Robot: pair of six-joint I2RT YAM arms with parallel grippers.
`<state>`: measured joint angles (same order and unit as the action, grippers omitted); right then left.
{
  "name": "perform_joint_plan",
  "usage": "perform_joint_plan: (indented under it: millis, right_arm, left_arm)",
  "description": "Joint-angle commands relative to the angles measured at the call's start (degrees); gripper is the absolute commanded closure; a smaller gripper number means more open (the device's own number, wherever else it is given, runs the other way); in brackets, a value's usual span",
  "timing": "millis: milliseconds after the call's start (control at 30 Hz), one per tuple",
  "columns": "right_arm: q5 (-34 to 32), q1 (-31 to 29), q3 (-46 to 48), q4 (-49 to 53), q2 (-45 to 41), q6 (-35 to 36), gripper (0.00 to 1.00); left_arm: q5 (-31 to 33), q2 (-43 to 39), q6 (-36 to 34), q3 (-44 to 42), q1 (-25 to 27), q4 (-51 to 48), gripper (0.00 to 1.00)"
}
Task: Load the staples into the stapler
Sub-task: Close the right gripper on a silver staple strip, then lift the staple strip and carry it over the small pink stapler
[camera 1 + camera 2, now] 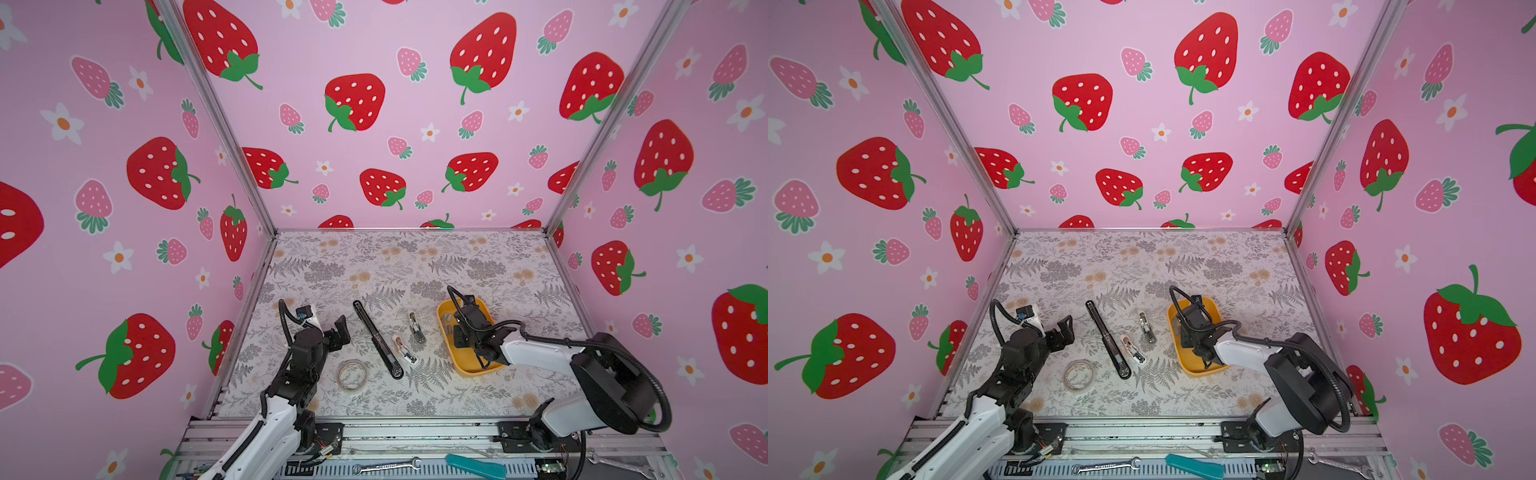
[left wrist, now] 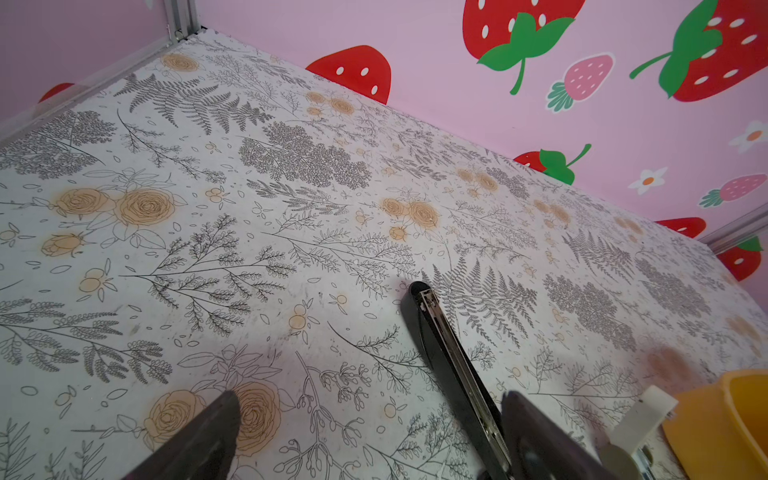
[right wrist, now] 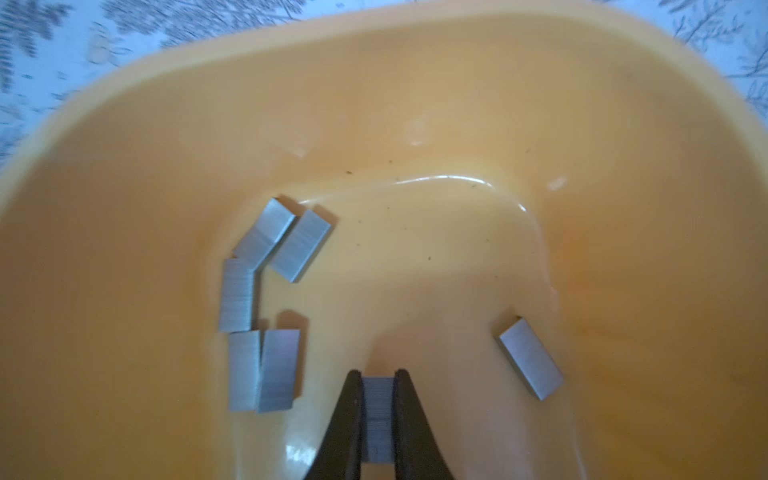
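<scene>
Right fingers (image 3: 343,419) pinch a staple strip (image 3: 377,415) (short, grey, ribbed).

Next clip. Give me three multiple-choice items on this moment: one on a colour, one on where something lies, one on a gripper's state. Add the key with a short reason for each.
1. The long stapler on the table is:
A. black
B. pink
C. yellow

2. The loose staple strips lie:
A. on the table
B. in the yellow tray
C. in the long stapler

3. The right gripper is:
A. open
B. shut on nothing
C. shut on a staple strip

Key:
1 A: both top views show its long body black.
2 B: the right wrist view shows them lying on the tray's floor.
3 C: in the right wrist view its fingers press on both sides of one strip inside the tray.
</scene>
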<state>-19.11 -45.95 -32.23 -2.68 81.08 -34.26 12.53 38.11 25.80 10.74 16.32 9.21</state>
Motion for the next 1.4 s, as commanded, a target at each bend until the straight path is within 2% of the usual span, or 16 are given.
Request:
perform_joint_plan:
  millis: [0, 100, 267, 500, 733, 900, 1067, 1367]
  right_arm:
    - [-1.79, -1.23, 3.54, -8.41, -6.59, 3.59, 0.89]
    - [-0.55, -1.36, 5.61, -14.53, -10.36, 7.49, 0.90]
    - [3.15, -2.95, 2.92, -15.26, -13.28, 12.80, 0.91]
    - [7.01, -9.48, 1.82, -16.21, -14.79, 17.34, 0.91]
    - [13.19, -14.57, 3.78, -23.13, -11.24, 21.69, 0.91]
    - [12.96, -19.92, 3.32, -25.09, -7.49, 23.50, 0.91]
    - [15.67, -20.23, 2.91, -24.87, -5.07, 25.91, 0.92]
    - [17.79, -20.05, 2.21, -25.08, -2.11, 27.99, 0.95]
  left_arm:
    - [-0.49, 0.50, -0.24, -0.13, 0.15, 1.21, 0.01]
    - [-0.16, 1.24, -0.12, 0.17, 0.12, 1.16, 0.01]
    - [-2.44, 3.60, -0.48, 1.41, 0.16, 0.47, 0.01]
    - [-4.23, 3.64, -0.79, 1.21, 0.20, 0.64, 0.01]
    - [-7.12, 5.36, -1.66, 1.75, 0.13, 1.41, 0.01]
    - [-8.76, 7.36, -2.17, 2.43, 0.17, 2.17, 0.01]
    - [-9.46, 8.48, -2.41, 2.97, 0.21, 2.16, 0.01]
    - [-7.07, 3.14, -1.43, 0.70, 0.30, 1.38, 0.01]
